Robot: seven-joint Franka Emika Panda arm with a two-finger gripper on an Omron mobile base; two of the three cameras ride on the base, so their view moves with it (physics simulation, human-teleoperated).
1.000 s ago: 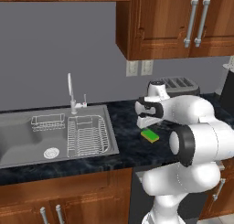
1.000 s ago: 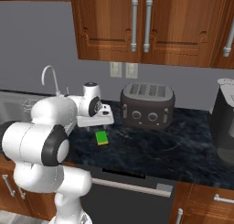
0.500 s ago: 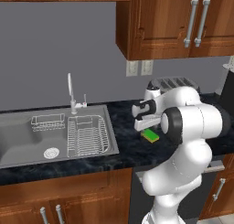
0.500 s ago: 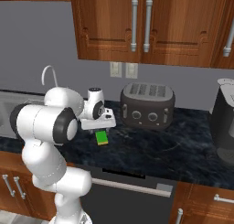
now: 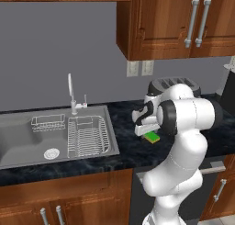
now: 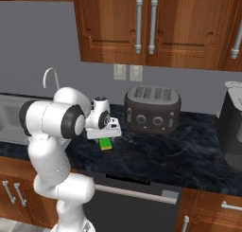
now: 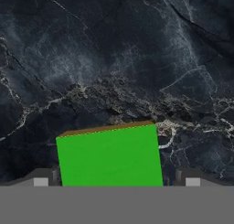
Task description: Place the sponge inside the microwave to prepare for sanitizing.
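My arm has folded in closer over the last second; my gripper point(image 6: 107, 137) now hangs low over the sponge point(image 6: 106, 143), which has not moved on the dark counter point(image 6: 189, 155). In the hand view the sponge point(image 7: 109, 157) sits between my fingertips point(image 7: 41, 181), jaws spread to either side, not yet closed on it. I judge the grasp is next. The sink point(image 5: 27, 141) holds a wire rack point(image 5: 87, 137). Toaster point(image 6: 152, 109) stands near.
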